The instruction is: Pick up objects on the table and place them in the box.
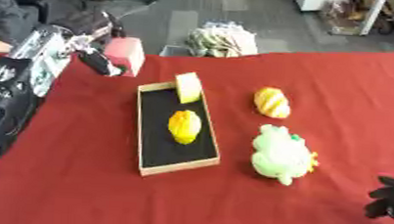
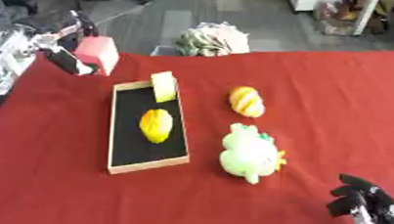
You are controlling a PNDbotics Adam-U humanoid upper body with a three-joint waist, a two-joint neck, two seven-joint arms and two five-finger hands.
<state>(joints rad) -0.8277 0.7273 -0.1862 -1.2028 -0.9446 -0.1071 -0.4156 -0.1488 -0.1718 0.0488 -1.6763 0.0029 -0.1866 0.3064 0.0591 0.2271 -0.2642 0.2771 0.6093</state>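
Grey floor and some clutter at the back, and up front a table (image 1: 339, 88) with a red cloth on it. The landmark here is the box (image 1: 141, 130), a shallow wooden tray with a black inside, sitting a bit left of the table's middle. Inside the box there's a yellow-orange fruit (image 1: 184, 126) lying around the centre, and a pale yellow block (image 1: 188, 87) leaning at the box's far end, partly over the rim. Right of the box, out on the cloth, are a yellow striped toy (image 1: 272, 102) and, nearer the camera than that, a green plush (image 1: 282, 155), both well clear of the box wall. Past the box's far left corner the left hand (image 2: 66, 59) is up off the table with its fingers wrapped round a pink block (image 2: 98, 54), so that one's held in the air, not down yet. The right hand (image 2: 362, 202) shows way off to the right of the box, down in the lower corner, fingers loosely curled and holding nothing
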